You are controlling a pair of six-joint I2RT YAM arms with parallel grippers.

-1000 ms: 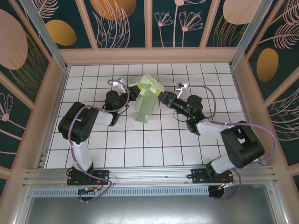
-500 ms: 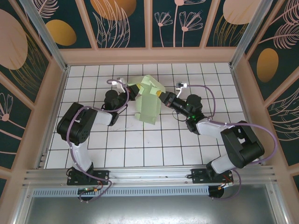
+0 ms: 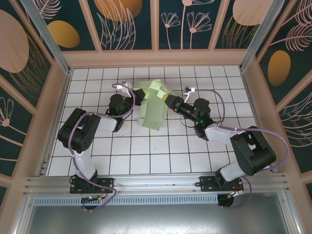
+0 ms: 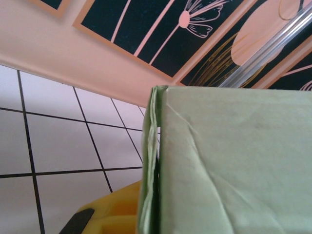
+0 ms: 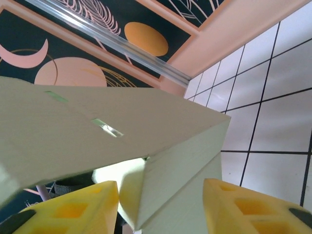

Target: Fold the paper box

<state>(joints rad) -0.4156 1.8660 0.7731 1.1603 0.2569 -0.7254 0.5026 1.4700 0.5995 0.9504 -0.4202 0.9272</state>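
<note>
The left gripper [image 3: 138, 95] is pinched shut on the top-left edge of the paper box [image 3: 154, 107], half-folded at the tiled table's [image 3: 146, 156] far middle between both arms, while the right gripper's [image 3: 167, 100] yellow fingers [image 5: 246, 209] stand apart, straddling the box's right corner unclamped.

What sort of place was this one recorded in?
Probably a purpose-built robot test booth, not a home: a white gridded floor, flower-patterned wall panels around it, and a left arm and right arm bolted to a metal rail.
</note>
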